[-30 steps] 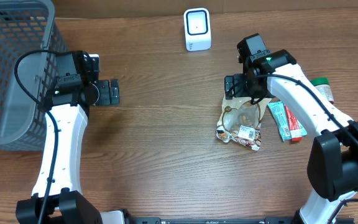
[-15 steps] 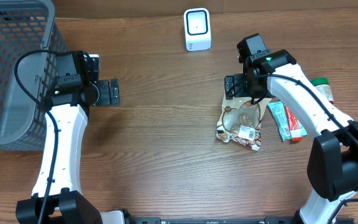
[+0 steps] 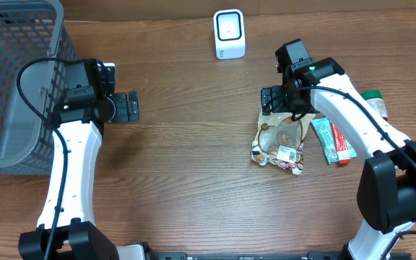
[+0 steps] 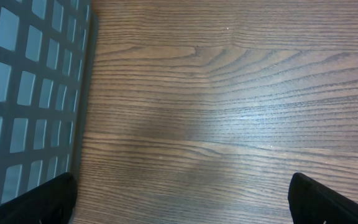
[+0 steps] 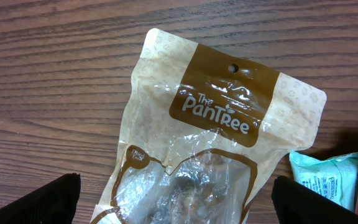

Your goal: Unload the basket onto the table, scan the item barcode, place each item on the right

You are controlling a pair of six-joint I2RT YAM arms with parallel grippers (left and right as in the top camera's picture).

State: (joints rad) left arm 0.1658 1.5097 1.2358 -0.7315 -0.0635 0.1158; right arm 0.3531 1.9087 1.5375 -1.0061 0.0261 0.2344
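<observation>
Wooden table. White scanner at far edge; grey basket far left of it; snack bag, teal packet, possibly a green-capped bottle to its right.

Grey basket far left; teal packet, green-capped bottle right.

The brown-and-cream plastic snack pouch is cut off by the right wrist view's lower edge. Overhead, its white label is too small to be read, and the green-capped container is partly hidden behind the white right arm.
</observation>
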